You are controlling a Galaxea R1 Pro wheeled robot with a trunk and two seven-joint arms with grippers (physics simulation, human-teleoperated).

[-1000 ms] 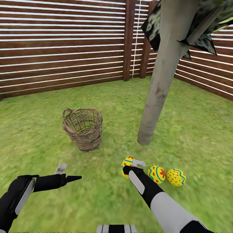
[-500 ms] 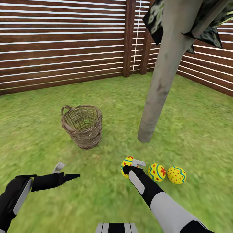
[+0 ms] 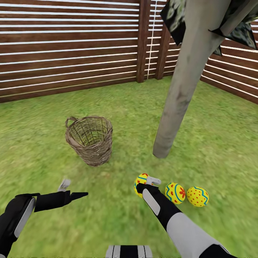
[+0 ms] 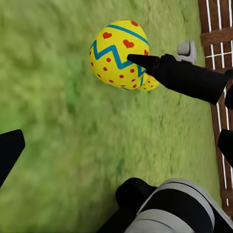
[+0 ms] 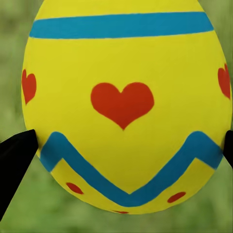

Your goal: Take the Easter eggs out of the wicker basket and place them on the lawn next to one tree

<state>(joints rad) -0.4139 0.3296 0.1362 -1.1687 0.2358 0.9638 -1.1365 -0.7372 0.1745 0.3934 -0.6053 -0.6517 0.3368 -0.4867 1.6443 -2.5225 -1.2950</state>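
The right tool [image 3: 146, 183] was clamped across the third Easter egg [image 3: 140, 183], low over the lawn [image 3: 118, 107] beside two eggs [image 3: 186, 194] near the tree [image 3: 179, 96]. The wicker basket [image 3: 89, 139] looked emptied. The left tool [image 3: 71, 190] hung spread and empty.

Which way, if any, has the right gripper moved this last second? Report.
No. The right gripper stays shut on the egg, in the same spot beside the other two eggs; only the camera shifted.

Brown slatted wooden fence [image 3: 71, 46] meets at a corner, daylight between slats
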